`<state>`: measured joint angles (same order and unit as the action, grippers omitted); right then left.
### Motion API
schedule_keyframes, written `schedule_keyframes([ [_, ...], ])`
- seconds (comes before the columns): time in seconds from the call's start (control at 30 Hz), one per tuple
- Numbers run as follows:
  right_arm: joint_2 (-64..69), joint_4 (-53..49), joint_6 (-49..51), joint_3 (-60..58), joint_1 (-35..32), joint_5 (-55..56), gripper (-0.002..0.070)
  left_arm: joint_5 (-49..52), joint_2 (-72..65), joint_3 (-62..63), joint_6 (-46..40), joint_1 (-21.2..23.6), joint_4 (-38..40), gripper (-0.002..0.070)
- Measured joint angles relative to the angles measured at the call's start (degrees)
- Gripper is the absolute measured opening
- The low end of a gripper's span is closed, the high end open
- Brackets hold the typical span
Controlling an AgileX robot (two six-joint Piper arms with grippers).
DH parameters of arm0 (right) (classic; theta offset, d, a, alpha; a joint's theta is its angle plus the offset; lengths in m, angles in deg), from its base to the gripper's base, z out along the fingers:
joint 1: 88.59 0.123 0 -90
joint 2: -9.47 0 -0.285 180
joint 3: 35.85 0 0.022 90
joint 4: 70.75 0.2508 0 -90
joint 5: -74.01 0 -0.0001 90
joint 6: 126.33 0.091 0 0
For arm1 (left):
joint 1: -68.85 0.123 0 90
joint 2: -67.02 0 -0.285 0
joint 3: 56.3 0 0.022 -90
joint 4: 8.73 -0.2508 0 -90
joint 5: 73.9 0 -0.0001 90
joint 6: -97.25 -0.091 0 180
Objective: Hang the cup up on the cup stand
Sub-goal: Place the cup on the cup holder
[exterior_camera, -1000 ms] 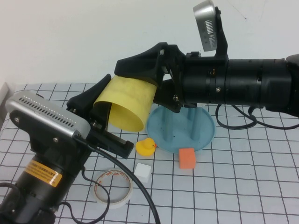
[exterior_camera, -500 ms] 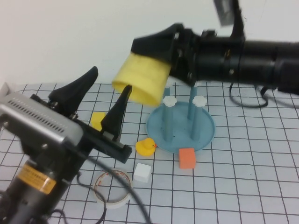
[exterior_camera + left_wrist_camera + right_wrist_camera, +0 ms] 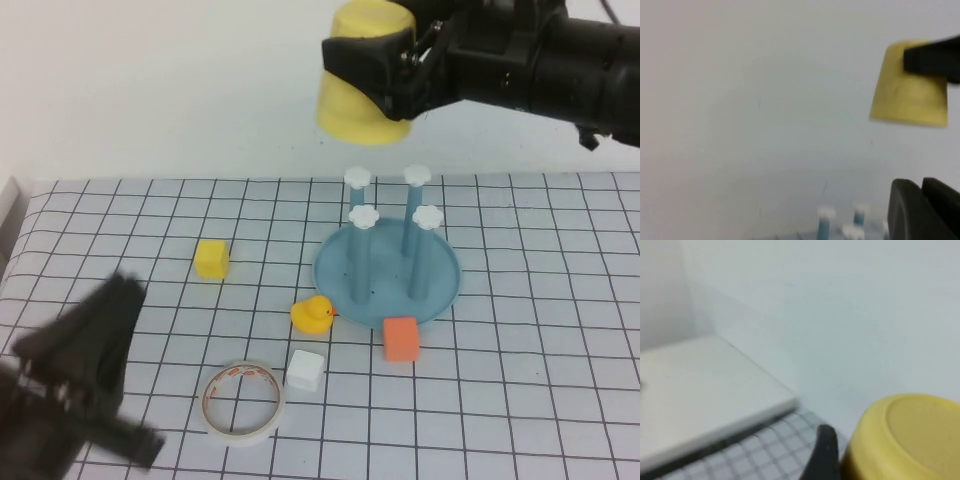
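The yellow cup [image 3: 362,82] hangs mouth down, high above the table and up and to the left of the cup stand [image 3: 388,282]. My right gripper [image 3: 392,58] holds the cup near its closed end. The right wrist view shows the cup's base [image 3: 912,437] beside one dark finger [image 3: 826,455]. The stand's blue pegs with white caps [image 3: 366,215] are bare. My left gripper [image 3: 118,302] is high above the table at the near left, blurred, with its fingers [image 3: 910,210] together and empty. The left wrist view shows the cup [image 3: 910,92] above the pegs [image 3: 825,222].
On the grid mat lie a small yellow cube [image 3: 211,258], a yellow duck [image 3: 312,315], a white cube [image 3: 304,370], an orange cube [image 3: 400,338] against the stand's front rim, and a tape roll [image 3: 242,402]. A white tray edge [image 3: 8,210] shows at far left.
My right gripper lifted the cup up and to the right and turned it mouth down. My left gripper let go of the cup, drew back to the near left and closed.
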<state>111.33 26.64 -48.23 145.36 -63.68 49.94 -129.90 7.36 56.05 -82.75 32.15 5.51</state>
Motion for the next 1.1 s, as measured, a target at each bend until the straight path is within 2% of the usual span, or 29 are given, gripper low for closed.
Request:
schedule_keyframes([
  [0.17,2.4,0.31,-9.82,0.56,0.0,3.12,0.0589,4.42,4.38,-5.2,0.47,0.0,-0.39,0.0003],
  [0.33,8.45,0.45,-13.32,3.68,0.0,4.3,0.0588,5.14,4.7,-7.25,0.55,0.0,-1.96,0.0],
  [0.67,20.89,0.57,-13.64,15.66,0.0,10.18,0.0587,5.39,4.7,-7.5,0.55,0.0,-3.42,0.0],
  [1.1,29.34,0.92,-8.3,20.13,-0.04,12.78,0.0587,6.73,4.7,-7.5,0.55,0.0,-3.78,0.0],
])
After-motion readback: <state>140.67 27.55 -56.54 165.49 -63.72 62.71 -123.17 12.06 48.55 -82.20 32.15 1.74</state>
